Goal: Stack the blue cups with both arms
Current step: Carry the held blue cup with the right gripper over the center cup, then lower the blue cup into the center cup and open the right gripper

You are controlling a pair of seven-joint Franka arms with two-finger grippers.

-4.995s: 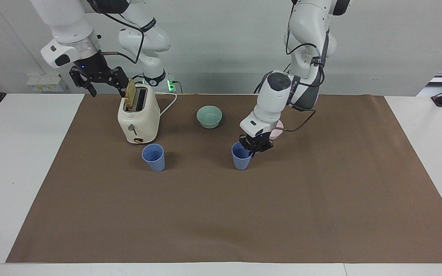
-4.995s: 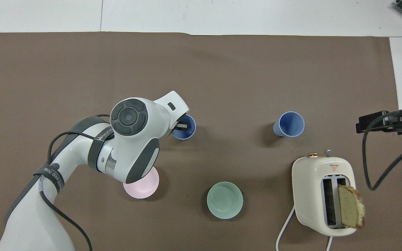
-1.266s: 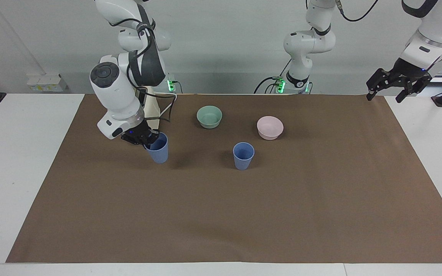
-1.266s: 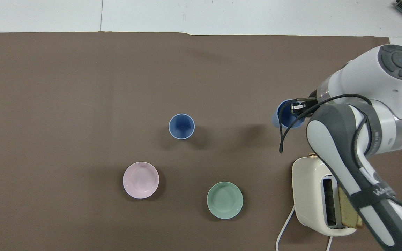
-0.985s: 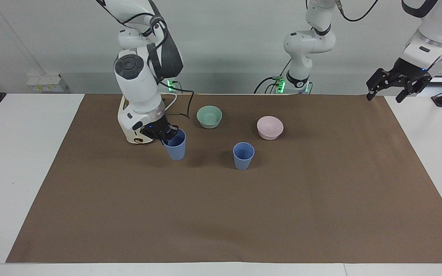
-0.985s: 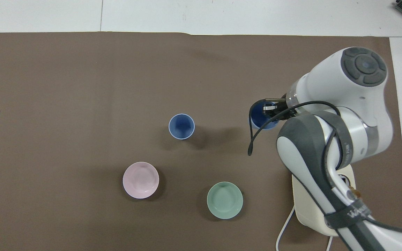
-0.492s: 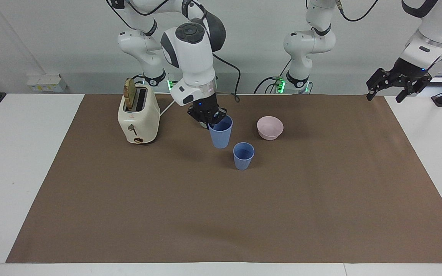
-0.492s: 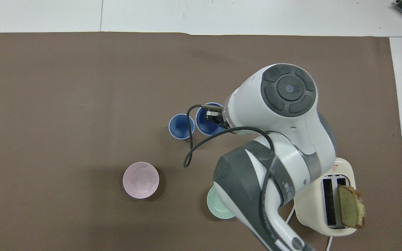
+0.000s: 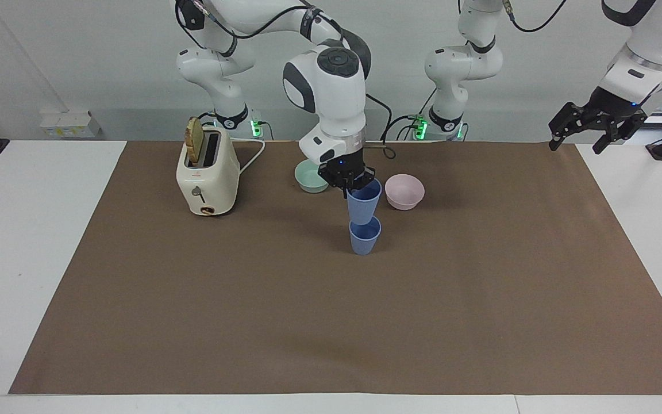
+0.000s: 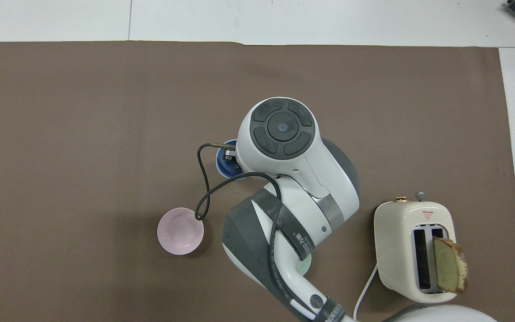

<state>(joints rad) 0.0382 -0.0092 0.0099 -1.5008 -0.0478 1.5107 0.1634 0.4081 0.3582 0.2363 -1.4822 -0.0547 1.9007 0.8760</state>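
One blue cup stands upright on the brown mat, mid-table. Straight above it hangs the second blue cup, its base at the standing cup's mouth. My right gripper is shut on the hanging cup's rim, on the side toward the robots. In the overhead view the right arm covers both cups except a sliver of blue cup rim. My left gripper waits open and raised over the mat's edge at the left arm's end, holding nothing.
A cream toaster with a bread slice sticking up stands toward the right arm's end. A mint-green bowl and a pale pink bowl sit nearer to the robots than the standing cup.
My right arm has carried its blue cup from beside the toaster across the mat until it hangs over the standing cup. The left arm has moved back from the standing cup to the mat's edge.
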